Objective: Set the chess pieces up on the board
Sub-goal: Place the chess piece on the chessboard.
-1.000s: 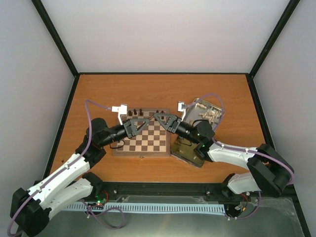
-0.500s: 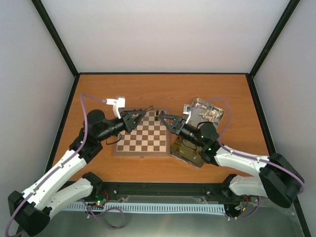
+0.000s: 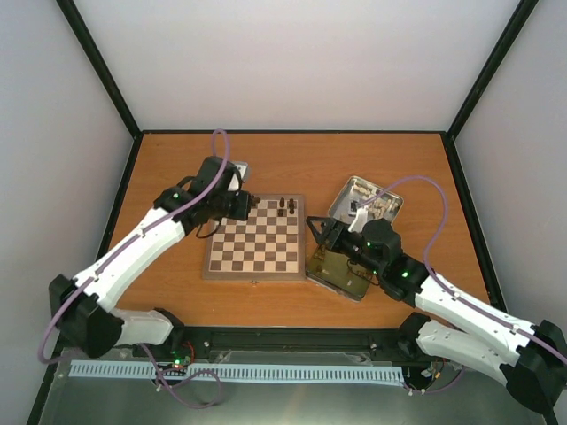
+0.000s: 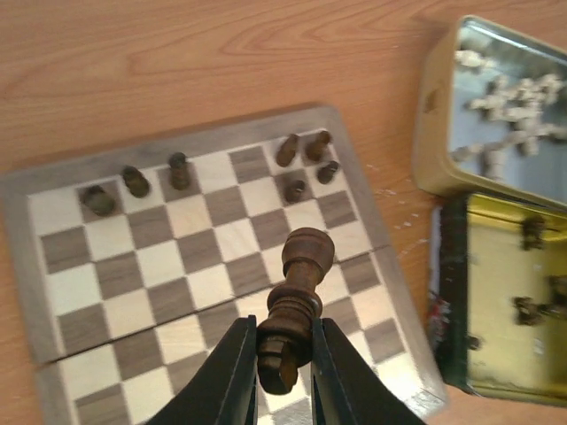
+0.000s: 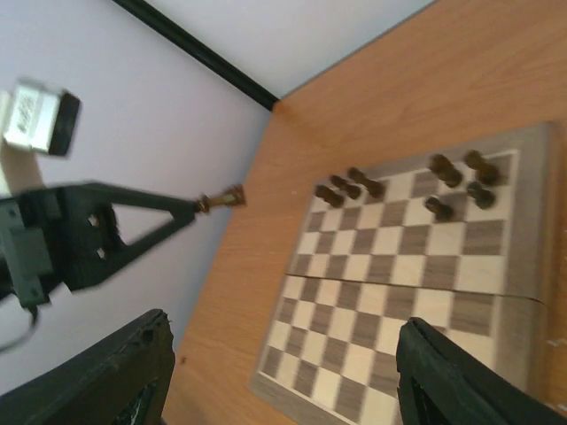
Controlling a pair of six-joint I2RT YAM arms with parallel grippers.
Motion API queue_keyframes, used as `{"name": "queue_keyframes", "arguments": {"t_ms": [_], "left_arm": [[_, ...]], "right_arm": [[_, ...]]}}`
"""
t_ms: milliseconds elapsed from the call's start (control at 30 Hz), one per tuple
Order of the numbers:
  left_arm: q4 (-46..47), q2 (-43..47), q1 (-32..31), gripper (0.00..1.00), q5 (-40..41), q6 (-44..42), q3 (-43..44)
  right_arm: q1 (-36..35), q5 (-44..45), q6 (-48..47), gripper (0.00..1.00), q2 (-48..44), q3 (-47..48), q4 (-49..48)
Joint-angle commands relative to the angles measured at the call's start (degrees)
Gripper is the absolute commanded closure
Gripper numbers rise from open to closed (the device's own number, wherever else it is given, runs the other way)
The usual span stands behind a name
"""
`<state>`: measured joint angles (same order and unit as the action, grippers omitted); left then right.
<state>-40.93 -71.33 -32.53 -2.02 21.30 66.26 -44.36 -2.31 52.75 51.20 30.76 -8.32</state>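
Note:
My left gripper (image 4: pixel 285 354) is shut on the head of a dark brown chess piece (image 4: pixel 299 292) and holds it above the board (image 4: pixel 55 251). From the top view the left gripper (image 3: pixel 250 205) hovers over the board's (image 3: pixel 257 252) far left corner. Several dark pieces stand on the far rows: three to the left (image 4: pixel 135 181) and a cluster to the right (image 4: pixel 303 164), the cluster also in the top view (image 3: pixel 283 207). My right gripper (image 3: pixel 315 229) is open and empty beside the board's right edge, its fingers (image 5: pixel 120 376) spread wide over the board (image 5: pixel 390 301).
A silver tin (image 3: pixel 350 189) holding cream-white pieces lies at the board's far right. A gold-lined tin half (image 3: pixel 330 271) with a few dark pieces sits next to the board's right edge, under my right arm. In the left wrist view both tins (image 4: pixel 434 106) lie right of the board.
The two grippers were together over the far rows. My right gripper has opened wide and drawn back to the right edge. My left arm has swung up and left, still holding the dark piece.

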Motion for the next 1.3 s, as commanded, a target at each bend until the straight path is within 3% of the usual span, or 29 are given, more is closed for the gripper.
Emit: {"name": "queue_keyframes", "arguments": {"t_ms": [0,300,600,1267], "left_arm": [[-10.43,-7.79,0.1,0.99,7.79,-6.24,11.26],[-17.89,-30.68,-0.06,0.99,9.12,-8.0,27.48],[-23.33,-42.95,-0.42,0.97,14.04,-7.67,37.41],[-27.35,-52.68,-0.5,0.91,16.96,-9.68,45.25]], "right_arm": [[0.24,5.08,-3.31,0.31,-3.51,0.39,10.72],[0.23,6.95,-4.39,0.31,-7.49,-1.13,13.96],[0.22,7.43,-4.72,0.31,-7.87,-2.02,14.01],[0.22,6.97,-4.86,0.31,-7.13,-3.53,13.32]]}}
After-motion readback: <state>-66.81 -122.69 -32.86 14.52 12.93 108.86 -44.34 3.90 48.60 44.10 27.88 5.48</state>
